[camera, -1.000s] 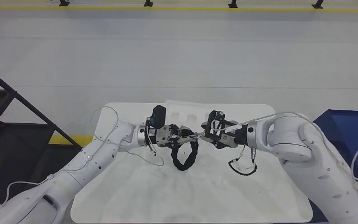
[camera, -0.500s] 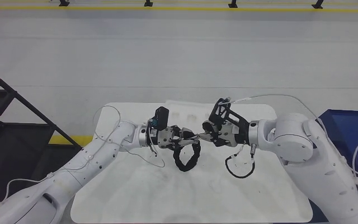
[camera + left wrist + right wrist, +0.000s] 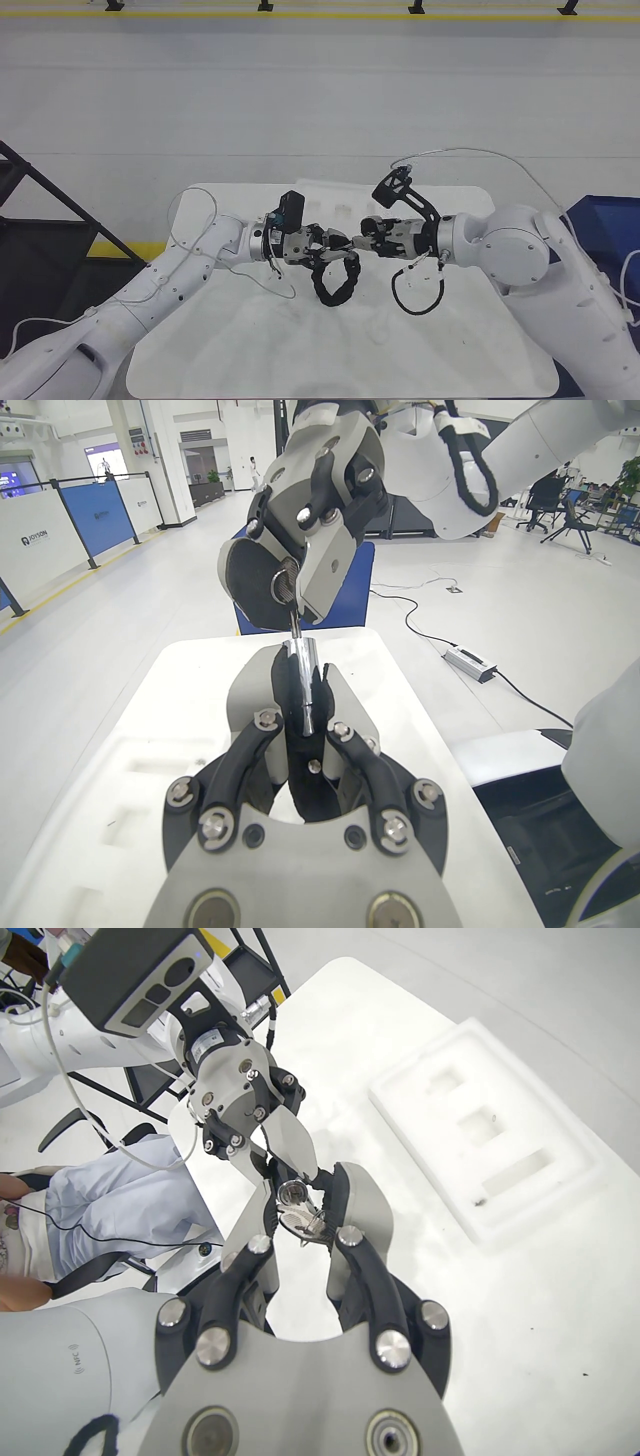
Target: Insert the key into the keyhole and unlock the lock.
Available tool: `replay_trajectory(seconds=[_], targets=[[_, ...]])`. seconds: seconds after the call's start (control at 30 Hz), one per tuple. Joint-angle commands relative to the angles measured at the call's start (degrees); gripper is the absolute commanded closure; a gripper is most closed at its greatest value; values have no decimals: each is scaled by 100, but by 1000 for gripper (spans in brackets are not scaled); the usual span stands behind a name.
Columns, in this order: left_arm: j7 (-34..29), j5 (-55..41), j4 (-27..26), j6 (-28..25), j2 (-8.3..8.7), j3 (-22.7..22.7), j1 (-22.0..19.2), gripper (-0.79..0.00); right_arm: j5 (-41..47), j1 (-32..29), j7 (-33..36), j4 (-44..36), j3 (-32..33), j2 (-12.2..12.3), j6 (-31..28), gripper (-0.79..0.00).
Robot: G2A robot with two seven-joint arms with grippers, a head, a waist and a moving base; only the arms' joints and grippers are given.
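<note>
My left gripper (image 3: 305, 680) is shut on a shiny metal cylinder lock (image 3: 306, 685), held above the white table with its keyhole end pointing at the other arm. My right gripper (image 3: 302, 1215) is shut on a small silver key (image 3: 305, 1224) by its round head. In the left wrist view the key (image 3: 289, 590) sits between the right fingers, and its blade meets the end of the lock. In the top view the two grippers meet tip to tip, left gripper (image 3: 338, 243) against right gripper (image 3: 362, 243), over the middle of the table.
A white foam tray (image 3: 482, 1138) with three recessed pockets lies on the white table (image 3: 300, 350) behind the grippers. A thin black cable loop hangs under the right wrist, and the lock's own thick black loop (image 3: 335, 280) hangs from the left fingertips. A black frame (image 3: 40, 195) stands left of the table.
The right wrist has rolled about its axis, its camera mount swinging up and over, while the left gripper stayed holding the lock.
</note>
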Motion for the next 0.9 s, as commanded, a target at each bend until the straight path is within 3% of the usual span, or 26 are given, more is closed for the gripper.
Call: replay_trajectory(seconds=[0.0, 0.2, 0.27, 0.3, 0.63, 0.87], targets=[[-5, 18, -6, 0, -6, -8, 1, 0, 13, 6, 20, 13, -25, -8, 158, 0], [-22, 78, -1, 0, -21, -60, 16, 0, 137, 0, -96, 9, -52, -36, 424, 0], [-26, 86, 5, 0, -26, -75, 29, 0, 152, -5, -145, -5, -39, -39, 439, -382], [-36, 90, 13, 0, -29, -80, 33, 0, 146, -8, -145, -10, -33, -39, 436, -785], [-72, 68, 119, 0, -58, -138, 72, 0, 297, -120, -154, 8, 262, 6, 121, -785], [-143, 133, 236, 0, -78, -206, 86, 0, 95, -168, 168, 48, 441, 78, -539, -785]])
